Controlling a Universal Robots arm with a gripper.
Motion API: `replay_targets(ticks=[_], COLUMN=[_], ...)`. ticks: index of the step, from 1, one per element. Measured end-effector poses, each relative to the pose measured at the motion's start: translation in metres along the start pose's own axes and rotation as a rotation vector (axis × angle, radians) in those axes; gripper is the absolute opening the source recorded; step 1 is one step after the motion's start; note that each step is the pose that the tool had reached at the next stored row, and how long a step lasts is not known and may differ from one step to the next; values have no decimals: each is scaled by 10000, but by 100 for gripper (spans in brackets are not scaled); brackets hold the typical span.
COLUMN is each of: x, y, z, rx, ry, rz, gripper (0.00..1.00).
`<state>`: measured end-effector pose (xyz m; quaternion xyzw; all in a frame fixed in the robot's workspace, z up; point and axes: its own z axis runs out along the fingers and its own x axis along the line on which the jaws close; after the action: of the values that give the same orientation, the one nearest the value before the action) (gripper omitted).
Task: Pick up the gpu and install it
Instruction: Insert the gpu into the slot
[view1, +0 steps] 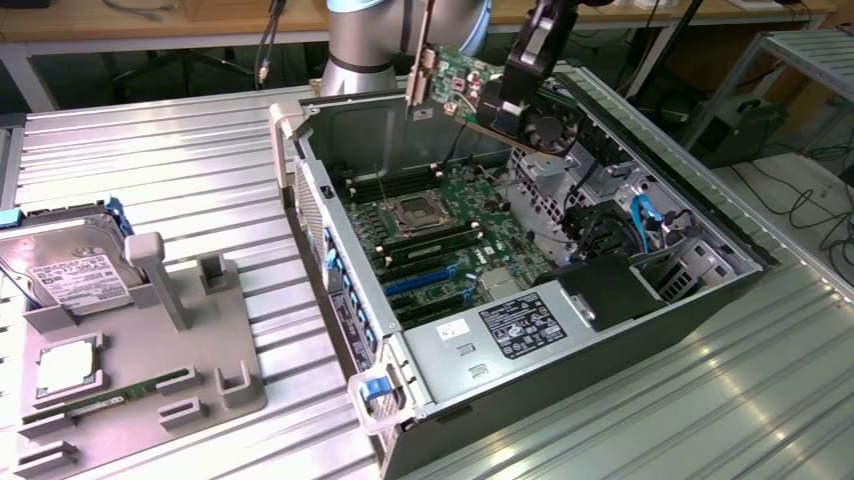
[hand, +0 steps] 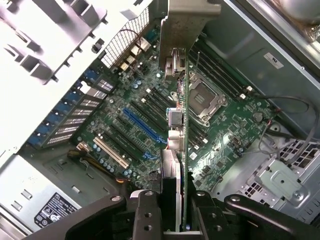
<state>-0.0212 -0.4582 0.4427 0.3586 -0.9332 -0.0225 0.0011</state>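
The gpu (view1: 470, 92), a green circuit card with a black fan and a silvery bracket strip at one end, hangs in the air above the open computer case (view1: 707, 235). My gripper (view1: 514, 85) is shut on the card near its fan end. In the wrist view the gpu (hand: 179, 125) runs edge-on away from my gripper (hand: 175, 210), its bracket at the far end, with one finger (hand: 147, 215) pressed on either side. Below it lies the motherboard (hand: 220, 145) with a blue expansion slot (hand: 142, 125) and a cream one (hand: 111, 153).
At the exterior view's left, a grey holder (view1: 134, 350) carries a hard drive (view1: 74, 275), a processor (view1: 67, 368) and a memory stick (view1: 114, 395). The case's power supply (view1: 514, 325) and drive cage (view1: 641, 240) flank the motherboard (view1: 441, 235). Ribbed metal table (view1: 174, 170) surrounds the case.
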Motion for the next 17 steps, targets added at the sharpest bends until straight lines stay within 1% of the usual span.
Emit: replay_targets(ticks=[17], x=[0], y=[0], z=[0], rx=[-24], ry=[74], rz=[-1710], gripper=[28])
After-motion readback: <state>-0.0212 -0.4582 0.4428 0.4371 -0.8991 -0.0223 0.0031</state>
